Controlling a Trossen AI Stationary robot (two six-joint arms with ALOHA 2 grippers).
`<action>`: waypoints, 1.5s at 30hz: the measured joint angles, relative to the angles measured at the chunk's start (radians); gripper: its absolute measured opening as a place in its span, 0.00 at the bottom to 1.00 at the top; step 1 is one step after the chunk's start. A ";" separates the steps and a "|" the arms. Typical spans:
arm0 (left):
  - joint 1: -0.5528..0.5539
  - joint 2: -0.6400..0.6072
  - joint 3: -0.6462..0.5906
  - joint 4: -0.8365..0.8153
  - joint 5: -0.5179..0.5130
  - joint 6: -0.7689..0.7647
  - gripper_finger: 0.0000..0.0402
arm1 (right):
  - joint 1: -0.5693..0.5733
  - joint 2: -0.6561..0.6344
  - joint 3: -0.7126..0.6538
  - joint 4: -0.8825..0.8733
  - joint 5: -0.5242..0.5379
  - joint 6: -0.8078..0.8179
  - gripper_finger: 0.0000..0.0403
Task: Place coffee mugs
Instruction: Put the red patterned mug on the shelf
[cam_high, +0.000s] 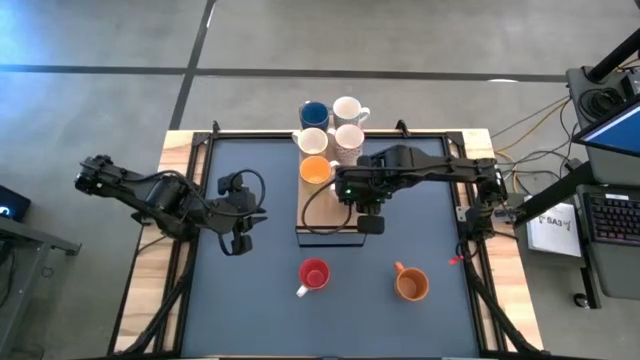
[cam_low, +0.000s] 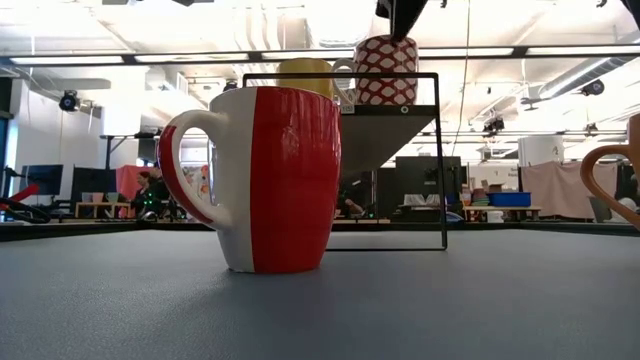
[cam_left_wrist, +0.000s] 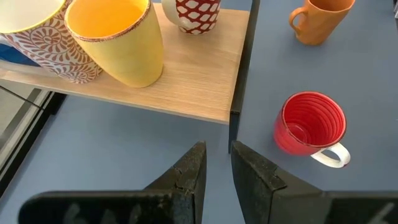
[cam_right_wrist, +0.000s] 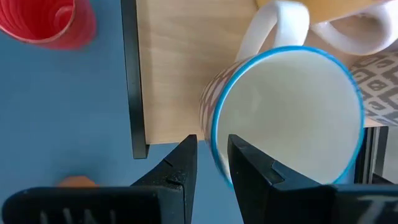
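Right gripper (cam_right_wrist: 210, 163) over the wooden board (cam_high: 322, 208), fingers parted around the rim of a blue-rimmed mug (cam_right_wrist: 289, 115), left gripper (cam_left_wrist: 216, 171) idle at nine o'clock, fingers slightly parted, grasping nothing, red mug (cam_high: 314, 274) and orange mug (cam_high: 411, 284) at six o'clock on the table (cam_high: 250, 300).

From overhead my right arm covers the right part of the wooden board (cam_high: 318, 206) and whatever the right gripper (cam_right_wrist: 210, 163) is at. Its wrist view shows the blue-rimmed mug (cam_right_wrist: 287, 115) partly covered by the gripper. Low view: the red mug (cam_low: 262, 178) hides most of the yellow mug (cam_low: 305, 74); the orange mug (cam_low: 612, 184) runs off-frame. Background figures too small to tell.
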 joint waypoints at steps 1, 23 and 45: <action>0.000 0.000 0.000 0.000 0.000 0.000 0.14 | 0.000 0.000 -0.005 0.000 0.000 0.000 0.19; 0.000 0.000 0.000 0.000 0.000 0.000 0.14 | -0.029 0.003 -0.021 0.054 0.009 0.075 0.03; 0.000 0.000 0.000 0.000 0.000 0.010 0.14 | -0.142 0.003 -0.021 0.138 0.009 0.134 0.03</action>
